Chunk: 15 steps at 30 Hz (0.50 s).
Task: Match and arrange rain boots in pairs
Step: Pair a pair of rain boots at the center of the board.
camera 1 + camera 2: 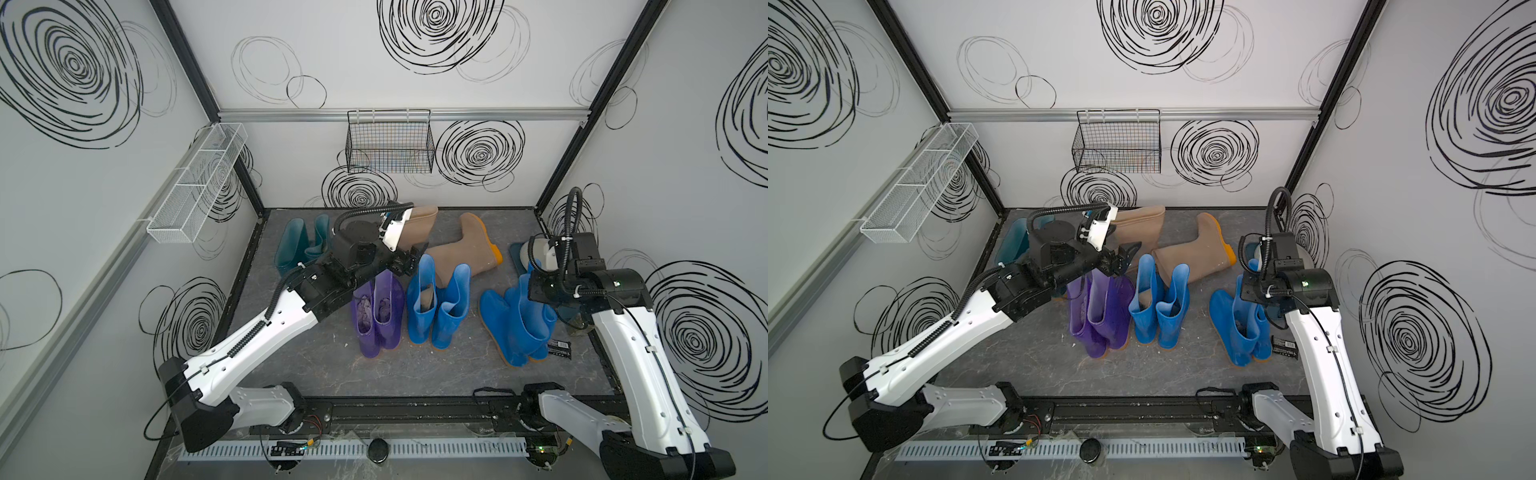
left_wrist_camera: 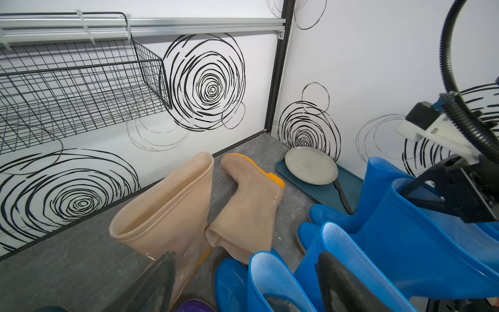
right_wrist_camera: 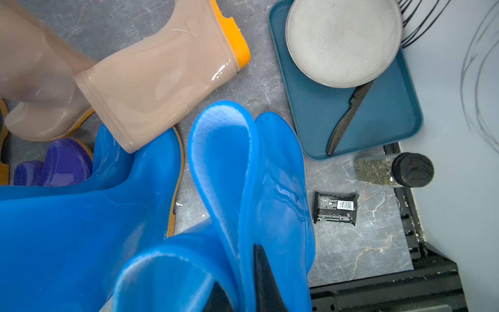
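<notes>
The gripped blue boot [image 3: 278,175] stands near the right edge of the table [image 1: 332,374], about midway between its near and far edges. The right end effector [image 3: 239,272] is clamped on the top of its shaft, dark fingers [image 3: 264,275] pressing the rubber flat. Its blue mate [image 1: 496,324] is tilted against it on the side toward the table's middle, with an orange sole edge showing.

Nearer the middle, the second blue pair [image 1: 436,307] stands upright side by side, and the purple pair [image 1: 378,316] stands just beside it. The dark teal pair [image 1: 299,245] sits toward the far left corner, partly hidden by the left arm.

Close to the far edge, the lying tan boot [image 1: 465,249] rests on its side with its sole toward the right edge. The other tan boot [image 1: 422,224] is beside it, and it stands upright.

The left end effector [image 1: 409,262] hangs above the spot where the tan boots meet the second blue pair, its fingers spread wide and holding nothing.

In the far right corner lies a teal tray [image 3: 391,127] carrying a grey plate [image 3: 343,40] and a knife [image 3: 348,116]. A jar [image 3: 391,170] and a black packet [image 3: 336,208] lie by the right edge.
</notes>
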{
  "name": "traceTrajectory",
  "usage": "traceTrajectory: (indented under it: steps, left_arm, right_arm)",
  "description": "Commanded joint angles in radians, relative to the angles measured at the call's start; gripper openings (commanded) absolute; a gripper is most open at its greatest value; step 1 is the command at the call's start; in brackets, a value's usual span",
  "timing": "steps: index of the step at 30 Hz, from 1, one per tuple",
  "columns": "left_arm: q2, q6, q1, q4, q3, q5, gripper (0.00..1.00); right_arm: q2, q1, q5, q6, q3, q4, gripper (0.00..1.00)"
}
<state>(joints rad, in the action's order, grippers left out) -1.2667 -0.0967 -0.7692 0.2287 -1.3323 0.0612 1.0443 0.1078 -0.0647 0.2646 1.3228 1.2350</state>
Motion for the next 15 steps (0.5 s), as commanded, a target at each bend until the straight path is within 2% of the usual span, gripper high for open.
traceTrajectory:
  steps: [1, 8, 15]
  left_arm:
    - [0.018, -0.003, 0.013, -0.052, 0.016, 0.000, 0.85]
    - [0.026, -0.007, 0.034, -0.050, 0.028, 0.002, 0.85]
    - [0.016, -0.004, 0.063, -0.035, 0.024, 0.007, 0.85]
  right_arm:
    - [-0.027, -0.023, 0.035, 0.005, -0.019, -0.134, 0.00]
    - [0.007, -0.071, 0.130, 0.058, -0.022, -0.198, 0.00]
    - [0.036, -0.080, 0.164, 0.080, -0.016, -0.219, 0.00]
